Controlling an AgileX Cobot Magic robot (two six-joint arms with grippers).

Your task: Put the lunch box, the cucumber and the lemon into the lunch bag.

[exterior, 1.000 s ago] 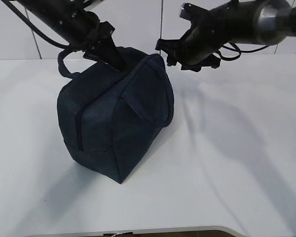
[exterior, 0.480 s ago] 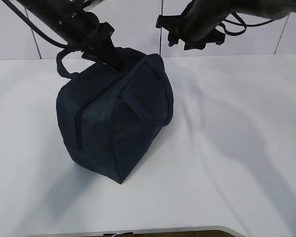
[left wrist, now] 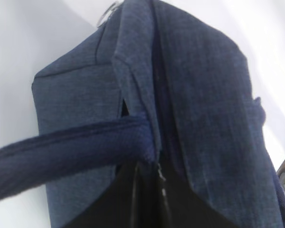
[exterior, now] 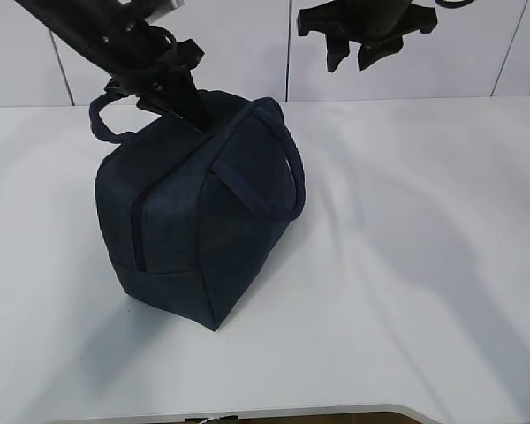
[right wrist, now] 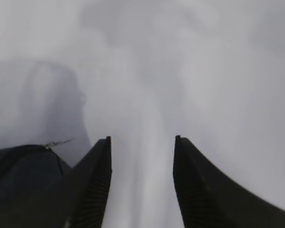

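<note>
The dark navy lunch bag stands on the white table, its zipper line closed along the front. My left gripper is shut on the bag's top seam, by the base of a loop handle. In the left wrist view the gripper pinches the fabric of the bag under the handle. My right gripper hangs open and empty, high above the table behind the bag. The right wrist view shows it over bare table, with the bag's corner at lower left. The lunch box, cucumber and lemon are out of view.
A white panelled wall rises behind the table. The second handle droops over the bag's right side. The metal ring pull shows at the bag's far end. The table's front edge is near the bottom.
My right gripper has risen up and away from the bag's top. The bag has shifted slightly left in my left gripper's hold.
</note>
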